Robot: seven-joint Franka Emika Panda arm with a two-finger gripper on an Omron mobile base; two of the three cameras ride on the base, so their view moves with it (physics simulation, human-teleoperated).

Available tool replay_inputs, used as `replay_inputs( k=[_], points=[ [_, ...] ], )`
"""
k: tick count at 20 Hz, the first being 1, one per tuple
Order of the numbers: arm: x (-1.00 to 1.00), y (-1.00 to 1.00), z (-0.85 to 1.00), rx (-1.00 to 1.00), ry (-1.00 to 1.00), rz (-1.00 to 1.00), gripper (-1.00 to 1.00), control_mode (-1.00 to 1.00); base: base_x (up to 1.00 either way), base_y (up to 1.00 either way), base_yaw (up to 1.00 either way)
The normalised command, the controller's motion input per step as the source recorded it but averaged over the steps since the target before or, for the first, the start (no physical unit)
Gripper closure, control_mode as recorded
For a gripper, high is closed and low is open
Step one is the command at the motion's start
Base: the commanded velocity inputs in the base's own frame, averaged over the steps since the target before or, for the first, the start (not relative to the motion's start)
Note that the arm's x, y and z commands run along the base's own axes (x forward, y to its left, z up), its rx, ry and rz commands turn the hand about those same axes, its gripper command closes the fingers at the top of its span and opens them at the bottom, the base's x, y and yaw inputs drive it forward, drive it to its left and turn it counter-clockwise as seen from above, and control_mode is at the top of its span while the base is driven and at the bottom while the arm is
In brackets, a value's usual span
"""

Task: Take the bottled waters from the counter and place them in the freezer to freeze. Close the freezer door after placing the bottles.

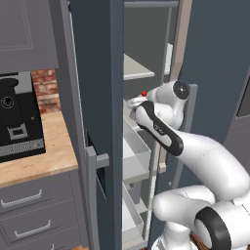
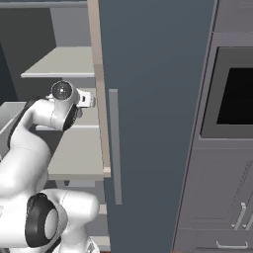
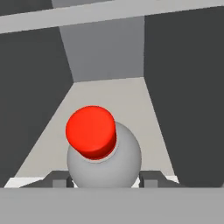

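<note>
A clear-grey bottled water (image 3: 104, 162) with a red cap sits upright between my fingertips, and my gripper (image 3: 105, 180) is shut on its body. It hangs over a pale shelf (image 3: 113, 100) inside the freezer, between dark side walls. From the left base view the red cap (image 1: 144, 93) shows just above my gripper (image 1: 137, 105), which reaches into the freezer (image 1: 141, 49) at mid height. The freezer door (image 1: 95, 97) stands open to the left, its bar handle and black panel on its edge. The wood counter (image 1: 49, 156) lies further left.
A black coffee machine (image 1: 17, 122) stands on the counter above grey drawers (image 1: 29, 205). Pale bins (image 1: 134, 156) and a shelf (image 1: 136, 68) fill the freezer below and above my hand. The plain twin door (image 2: 153, 99) is on the right, with a wall oven (image 2: 232, 94) beyond it.
</note>
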Motion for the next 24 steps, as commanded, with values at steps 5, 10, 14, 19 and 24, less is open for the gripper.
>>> replay_inputs(
  k=[5, 10, 14, 19, 24],
  points=[
    [0.42, 0.01, -0.34, 0.03, 0.14, 0.0, 1.0, -1.0, 0.0, 0.0, 0.0],
    [0.23, 0.05, -0.33, 0.0, 0.07, 0.05, 1.0, -1.0, 0.0, 0.0, 0.0],
    [0.37, 0.17, -0.21, -0.06, 0.0, 0.0, 1.0, -1.0, 0.0, 0.0, 0.0],
    [0.24, 0.42, -0.03, -0.19, -0.06, 0.0, 1.0, -1.0, 0.0, 0.0, 0.0],
    [0.31, 0.24, 0.0, -0.01, 0.01, 0.0, 1.0, -1.0, 0.0, 0.0, 0.0]
  ],
)
